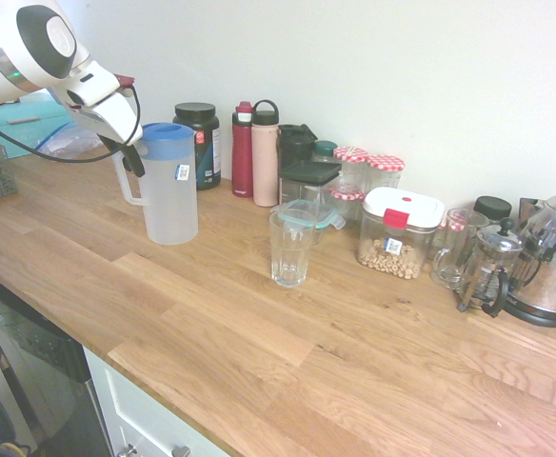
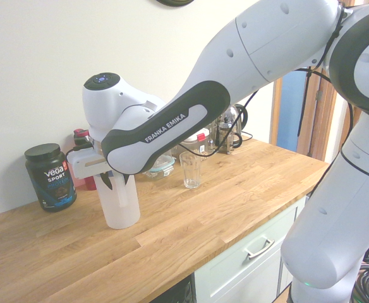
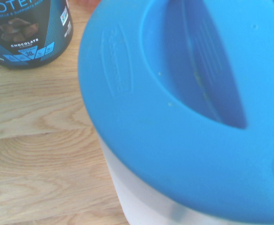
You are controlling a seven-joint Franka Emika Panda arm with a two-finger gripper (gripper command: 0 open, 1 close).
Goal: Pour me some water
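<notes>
A translucent white pitcher (image 1: 170,205) with a blue lid (image 3: 174,117) stands upright on the wooden counter (image 1: 259,371), at the back left. My gripper (image 1: 130,152) is at the pitcher's handle (image 1: 126,186), on the side away from the glass, just below the lid. In the second exterior view the gripper (image 2: 117,182) sits against the pitcher (image 2: 121,208). An empty clear glass (image 1: 290,249) stands to the right of the pitcher, apart from it; it also shows as the glass (image 2: 191,170) beyond the arm. I cannot make out water in the pitcher.
A black protein tub (image 1: 198,143) stands right behind the pitcher, then a red bottle (image 1: 243,150) and a pink bottle (image 1: 266,154). Jars, a lidded food container (image 1: 402,233), a French press (image 1: 487,267) and a kettle (image 1: 554,257) line the wall on the right.
</notes>
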